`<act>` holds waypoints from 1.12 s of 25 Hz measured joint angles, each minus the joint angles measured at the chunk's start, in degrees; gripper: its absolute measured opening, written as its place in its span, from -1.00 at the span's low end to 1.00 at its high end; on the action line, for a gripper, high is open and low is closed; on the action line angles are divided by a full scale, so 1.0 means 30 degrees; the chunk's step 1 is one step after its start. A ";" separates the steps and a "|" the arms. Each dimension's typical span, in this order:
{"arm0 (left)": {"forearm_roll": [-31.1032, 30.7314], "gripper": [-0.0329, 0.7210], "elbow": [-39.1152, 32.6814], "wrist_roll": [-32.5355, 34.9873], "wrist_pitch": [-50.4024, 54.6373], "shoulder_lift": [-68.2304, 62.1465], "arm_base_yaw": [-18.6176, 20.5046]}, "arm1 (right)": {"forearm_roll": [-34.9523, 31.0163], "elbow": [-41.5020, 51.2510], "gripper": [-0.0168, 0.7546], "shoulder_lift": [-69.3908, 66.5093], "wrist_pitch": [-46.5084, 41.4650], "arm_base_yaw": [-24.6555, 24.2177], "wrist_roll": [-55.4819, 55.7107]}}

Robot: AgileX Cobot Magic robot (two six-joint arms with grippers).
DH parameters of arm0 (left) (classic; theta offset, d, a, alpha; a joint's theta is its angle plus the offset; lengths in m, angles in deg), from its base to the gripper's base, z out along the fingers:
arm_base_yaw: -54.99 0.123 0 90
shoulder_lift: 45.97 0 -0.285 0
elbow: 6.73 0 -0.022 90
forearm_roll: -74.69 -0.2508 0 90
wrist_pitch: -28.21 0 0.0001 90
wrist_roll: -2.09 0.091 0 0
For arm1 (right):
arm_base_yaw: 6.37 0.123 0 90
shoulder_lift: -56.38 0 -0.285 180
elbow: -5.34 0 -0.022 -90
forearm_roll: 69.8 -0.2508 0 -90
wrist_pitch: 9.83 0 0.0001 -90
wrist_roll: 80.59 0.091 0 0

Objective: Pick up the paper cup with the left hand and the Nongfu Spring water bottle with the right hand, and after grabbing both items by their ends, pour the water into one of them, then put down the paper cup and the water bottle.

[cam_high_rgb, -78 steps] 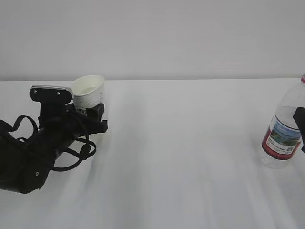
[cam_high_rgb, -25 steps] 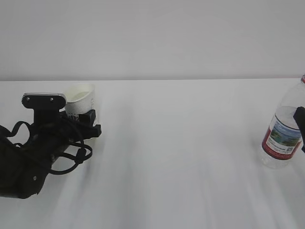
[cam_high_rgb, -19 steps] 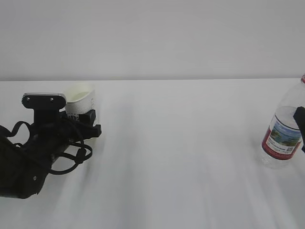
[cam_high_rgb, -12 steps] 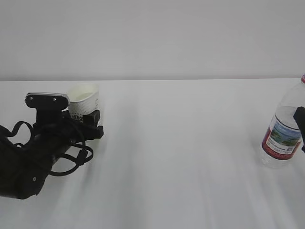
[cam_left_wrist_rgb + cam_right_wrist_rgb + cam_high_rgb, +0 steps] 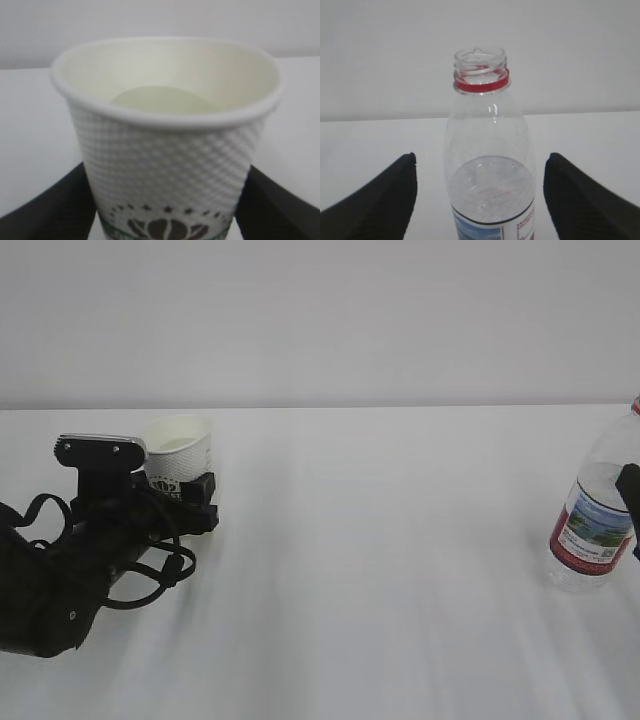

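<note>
The paper cup [image 5: 181, 453] stands upright at the left of the table, white with dotted embossing and a green logo band [image 5: 165, 150]. My left gripper [image 5: 186, 487] reaches in low from the left, and its black fingers [image 5: 45, 210] flank the cup's lower half, open, with only slivers of gap. The Nongfu Spring water bottle [image 5: 596, 508] stands uncapped at the far right, with water [image 5: 490, 192] up to just above the label. My right gripper [image 5: 480, 200] is open, one finger on each side of the bottle [image 5: 487, 130] and well clear of it.
The white tabletop [image 5: 380, 570] stretches between cup and bottle, and a pale wall rises behind its far edge. The bottle sits at the right border of the exterior view. Loose black cables [image 5: 150, 575] hang from the left arm just above the table.
The cup, earlier tilted in the left gripper, now stands upright. The left fingers have spread wider around it and shifted slightly left. Bottle and right gripper have not moved.
</note>
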State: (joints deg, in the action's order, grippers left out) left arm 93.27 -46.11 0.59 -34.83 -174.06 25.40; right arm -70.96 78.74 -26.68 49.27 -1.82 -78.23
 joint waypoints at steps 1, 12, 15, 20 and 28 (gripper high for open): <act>0.0000 0.66 0.0000 0.0000 -0.0002 0.0000 0.0000 | 0.0000 0.0000 0.58 0.0000 0.0000 0.0000 0.0000; -0.0040 0.88 -0.0801 -0.1431 -0.0089 0.0000 0.0000 | 0.0000 0.0000 0.58 0.0000 0.0000 0.0000 0.0000; -0.0040 0.91 -0.1196 -0.1875 -0.0153 0.0000 0.0000 | 0.0000 0.0000 0.58 0.0000 0.0000 0.0000 0.0000; -0.0153 0.92 -0.1591 -0.2000 -0.0688 0.0000 0.0000 | 0.0000 0.0000 0.58 0.0000 0.0000 0.0000 0.0000; -0.0242 0.92 -0.3207 -0.3186 -0.0828 0.0000 0.0000 | 0.0000 0.0000 0.58 0.0000 0.0000 0.0000 0.0000</act>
State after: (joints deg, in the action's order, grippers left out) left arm 92.54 -55.73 -8.97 -37.32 -174.06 25.40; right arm -70.96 78.74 -26.68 49.27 -1.82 -78.23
